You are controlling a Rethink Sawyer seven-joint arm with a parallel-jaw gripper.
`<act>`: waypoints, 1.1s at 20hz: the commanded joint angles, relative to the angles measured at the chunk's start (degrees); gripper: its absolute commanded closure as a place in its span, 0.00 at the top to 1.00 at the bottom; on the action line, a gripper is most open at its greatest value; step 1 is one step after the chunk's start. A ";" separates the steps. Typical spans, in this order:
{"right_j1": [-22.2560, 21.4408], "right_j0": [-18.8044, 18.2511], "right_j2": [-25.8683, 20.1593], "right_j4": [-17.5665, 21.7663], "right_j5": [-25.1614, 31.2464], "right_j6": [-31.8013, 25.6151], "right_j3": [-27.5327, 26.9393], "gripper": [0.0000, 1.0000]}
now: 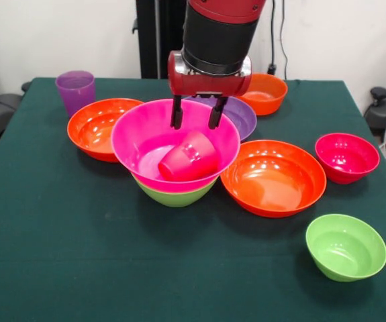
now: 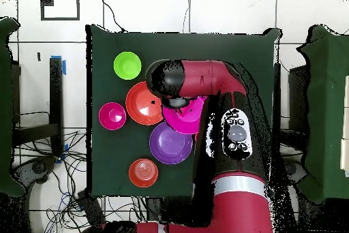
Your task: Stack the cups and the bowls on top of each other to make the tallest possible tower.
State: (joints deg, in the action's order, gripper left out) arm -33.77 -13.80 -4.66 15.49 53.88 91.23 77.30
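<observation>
Red-pink cup (image 1: pixel 188 156) tipped in pink bowl (image 1: pixel 139 134), just below open gripper (image 1: pixel 197 122).

Looks like robot lab, not home. Big red and black robot arm (image 1: pixel 216 40) stands at table with dark green cloth (image 1: pixel 78 268). Plain white wall (image 1: pixel 78 33) behind. Wires (image 2: pixel 41 169) lie loose on pale tiled floor (image 2: pixel 225 9). Blue tape mark (image 2: pixel 63 65) stuck beside table.

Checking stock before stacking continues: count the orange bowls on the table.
3: one orange bowl left of the pink bowl, a big one to its right, a smaller one at the far side. The arm could hide more.
</observation>
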 commanded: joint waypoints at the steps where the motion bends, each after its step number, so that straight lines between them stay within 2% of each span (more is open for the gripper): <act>1: 3.66 1.18 -4.28 4.09 -0.17 -4.15 -0.04 1.00; 10: 5.00 0.07 -5.29 4.11 -3.32 -4.80 0.85 1.00; 22: 9.21 0.23 -5.40 5.02 -6.03 -4.80 -2.28 1.00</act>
State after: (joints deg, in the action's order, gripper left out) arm -30.29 -13.76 -5.09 15.48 51.73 91.23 77.24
